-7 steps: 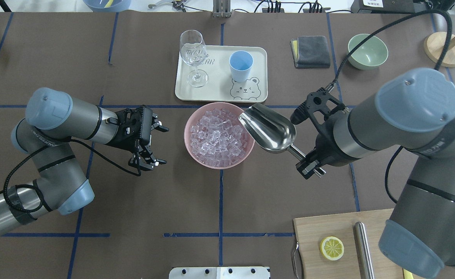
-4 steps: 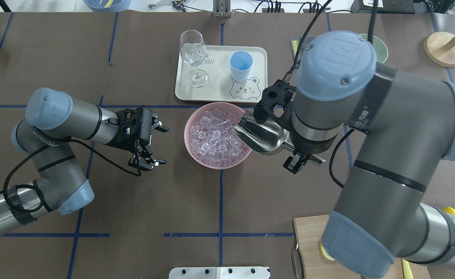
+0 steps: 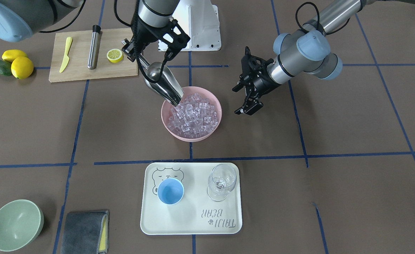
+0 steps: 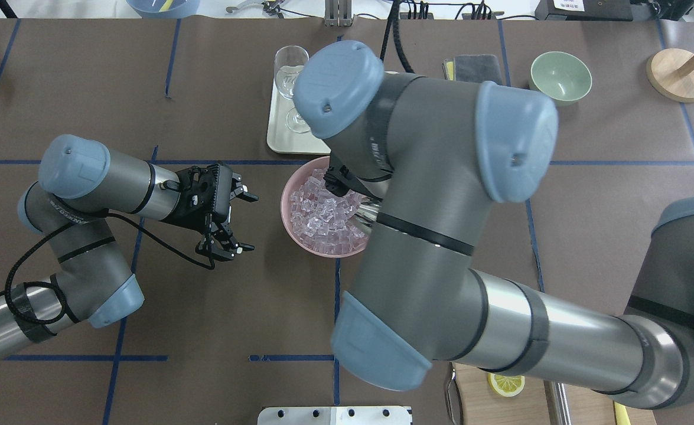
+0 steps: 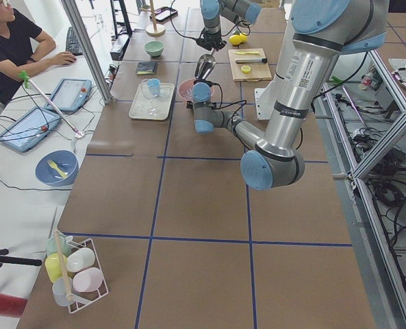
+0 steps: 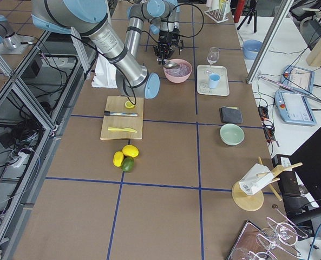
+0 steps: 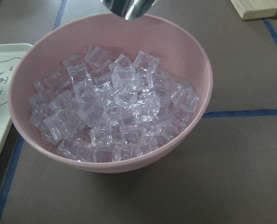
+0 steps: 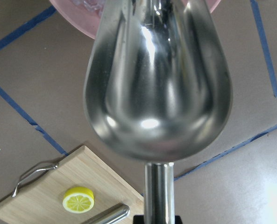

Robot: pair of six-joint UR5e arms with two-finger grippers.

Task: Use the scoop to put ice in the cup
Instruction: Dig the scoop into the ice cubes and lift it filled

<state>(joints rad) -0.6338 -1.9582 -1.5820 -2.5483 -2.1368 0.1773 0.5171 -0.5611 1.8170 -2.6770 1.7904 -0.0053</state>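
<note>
The ice (image 3: 193, 113) is a heap of clear cubes in a pink bowl (image 3: 218, 106) at the table's middle; it also shows in the left wrist view (image 7: 115, 107). My right gripper (image 3: 137, 56) is shut on the handle of the steel scoop (image 3: 163, 84). The scoop tilts steeply down, with its mouth at the bowl's near-robot rim, held above the ice. Its trough fills the right wrist view (image 8: 157, 88). The light-blue cup (image 3: 170, 191) stands upright on the tray; my right arm hides it in the overhead view. My left gripper (image 3: 236, 100) is open and empty beside the bowl (image 4: 252, 223).
A cream tray (image 3: 228, 225) holds the cup and a clear stemmed glass (image 3: 222, 181). A green bowl (image 3: 15, 224) and a grey cloth (image 3: 83, 225) lie off to one side of the tray. A cutting board (image 3: 80, 72) carries a lemon half, a steel cylinder and a yellow knife.
My right arm has swung over the bowl and tipped the scoop steeply down above the rim. It now hides the cup from overhead. The left arm has not moved.
</note>
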